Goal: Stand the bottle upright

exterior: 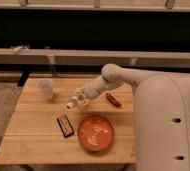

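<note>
The gripper (79, 101) hangs over the wooden table (33, 135), just above and to the left of the orange bowl (95, 133), its fingers closed around the bottle (73, 104). The bottle is held off the wood and tilted, its lower end pointing down and left, away from the bowl. The step in hand looks like the turn to vertical; the next move calls for rotating the wrist until the bottle's base faces down, then lowering it onto bare wood left of the bowl, clear of the snack bar (64, 125) and the white cup (45, 89). The fingers cover much of the bottle, so cap and base are hard to tell apart.
</note>
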`<state>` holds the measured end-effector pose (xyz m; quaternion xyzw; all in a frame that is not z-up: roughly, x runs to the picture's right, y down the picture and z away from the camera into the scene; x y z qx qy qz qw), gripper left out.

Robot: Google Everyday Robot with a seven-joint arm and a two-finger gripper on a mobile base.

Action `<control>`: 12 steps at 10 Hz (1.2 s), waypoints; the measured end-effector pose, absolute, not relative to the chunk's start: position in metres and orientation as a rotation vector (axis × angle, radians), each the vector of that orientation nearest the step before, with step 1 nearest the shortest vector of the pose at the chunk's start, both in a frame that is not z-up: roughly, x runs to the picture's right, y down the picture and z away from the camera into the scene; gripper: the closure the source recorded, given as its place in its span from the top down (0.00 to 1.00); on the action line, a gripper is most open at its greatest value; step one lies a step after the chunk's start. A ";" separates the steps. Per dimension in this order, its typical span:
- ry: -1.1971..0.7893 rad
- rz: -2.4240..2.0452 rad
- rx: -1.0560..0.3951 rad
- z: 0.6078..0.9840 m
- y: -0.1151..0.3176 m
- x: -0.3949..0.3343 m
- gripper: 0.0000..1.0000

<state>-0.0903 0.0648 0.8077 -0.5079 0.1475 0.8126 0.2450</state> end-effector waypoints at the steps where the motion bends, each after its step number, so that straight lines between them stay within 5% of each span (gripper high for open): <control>1: 0.412 2.217 -1.396 0.808 0.065 -0.091 0.18; 12: 0.522 2.301 -1.423 0.813 0.072 -0.076 0.18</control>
